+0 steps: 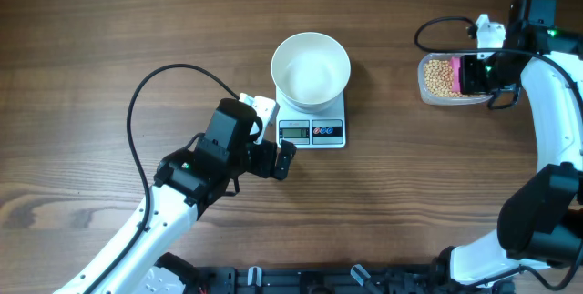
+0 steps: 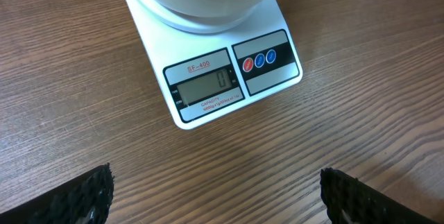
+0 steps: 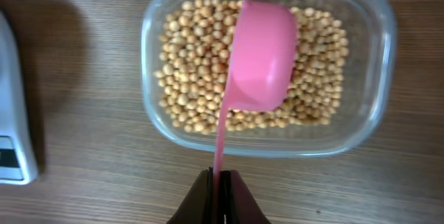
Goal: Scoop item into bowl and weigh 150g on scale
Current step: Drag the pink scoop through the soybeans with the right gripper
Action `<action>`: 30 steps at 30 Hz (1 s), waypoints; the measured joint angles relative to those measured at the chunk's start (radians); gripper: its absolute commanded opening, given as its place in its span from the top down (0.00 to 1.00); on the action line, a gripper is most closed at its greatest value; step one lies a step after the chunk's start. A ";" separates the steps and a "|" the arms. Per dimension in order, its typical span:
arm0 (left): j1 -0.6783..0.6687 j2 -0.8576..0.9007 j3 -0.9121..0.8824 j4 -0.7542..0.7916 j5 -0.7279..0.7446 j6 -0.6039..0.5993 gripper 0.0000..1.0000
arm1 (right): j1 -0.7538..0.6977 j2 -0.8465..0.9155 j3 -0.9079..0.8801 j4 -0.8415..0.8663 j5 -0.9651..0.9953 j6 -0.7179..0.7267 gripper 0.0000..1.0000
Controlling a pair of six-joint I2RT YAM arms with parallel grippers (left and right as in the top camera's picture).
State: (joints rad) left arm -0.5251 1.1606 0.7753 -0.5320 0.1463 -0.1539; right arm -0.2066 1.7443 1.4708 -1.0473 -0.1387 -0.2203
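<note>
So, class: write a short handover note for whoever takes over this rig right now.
Left claw: open, empty, hovering before the scale.
Right claw: shut on the handle of the pink scoop, which is over the beans in the clear tub.
White bowl sits on the scale, looks empty; display shows zero.
Done: scoop in hand.
Left: scoop beans into bowl up to target weight.

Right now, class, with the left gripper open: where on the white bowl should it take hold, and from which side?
Probably the rim of the white bowl, from above on its left side, nearest the left gripper: one finger inside, one outside. It is round, deep and roughly as wide as the scale, so spanning it looks unlikely; being empty, it leaves room inside.
</note>
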 measured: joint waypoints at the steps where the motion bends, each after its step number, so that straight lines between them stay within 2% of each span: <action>1: 0.000 0.000 0.000 0.000 0.000 0.000 0.00 | -0.001 0.002 0.000 0.000 -0.018 0.003 0.96; 30: 0.000 0.000 0.000 0.000 0.000 0.000 0.00 | -0.151 0.032 -0.023 -0.008 -0.314 0.064 0.96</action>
State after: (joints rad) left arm -0.5251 1.1606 0.7753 -0.5320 0.1463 -0.1543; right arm -0.3580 1.7763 1.4475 -1.0550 -0.4530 -0.1566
